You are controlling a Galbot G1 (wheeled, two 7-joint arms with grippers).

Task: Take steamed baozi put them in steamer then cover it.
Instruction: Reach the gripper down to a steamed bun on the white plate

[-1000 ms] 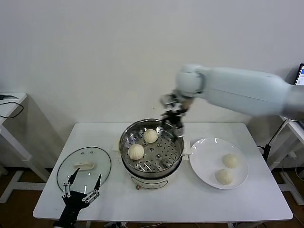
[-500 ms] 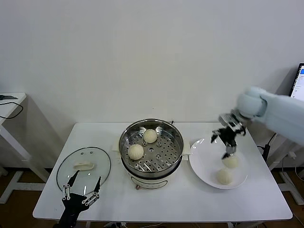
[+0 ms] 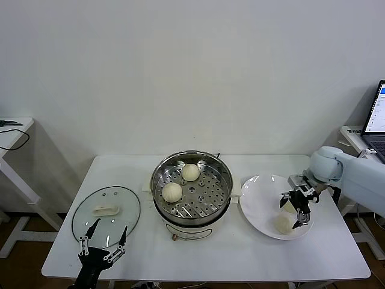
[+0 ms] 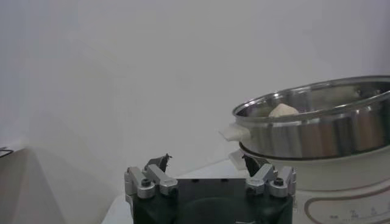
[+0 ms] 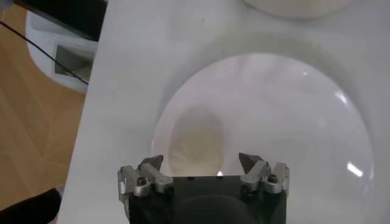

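The steel steamer (image 3: 210,201) stands mid-table with two baozi (image 3: 190,172) (image 3: 172,192) on its perforated tray. Two more baozi lie on the white plate (image 3: 258,205): one free (image 3: 283,224), one (image 3: 289,207) partly hidden by my right gripper (image 3: 292,213). That gripper is open and low over the plate, its fingers still above the free baozi without touching it; in its wrist view the right gripper (image 5: 201,161) has the bun just beyond the fingertips. The glass cover (image 3: 106,209) lies flat at the left. My left gripper (image 3: 102,242) (image 4: 206,163) waits open near the cover, empty.
In the left wrist view the steamer (image 4: 317,128) rises to one side, a baozi (image 4: 281,110) peeking over its rim. A laptop (image 3: 378,117) sits on a side table at the far right. Another side table (image 3: 12,129) stands at the far left.
My right arm has swung from above the steamer across to the plate and come down above a baozi there. The left arm has not moved.
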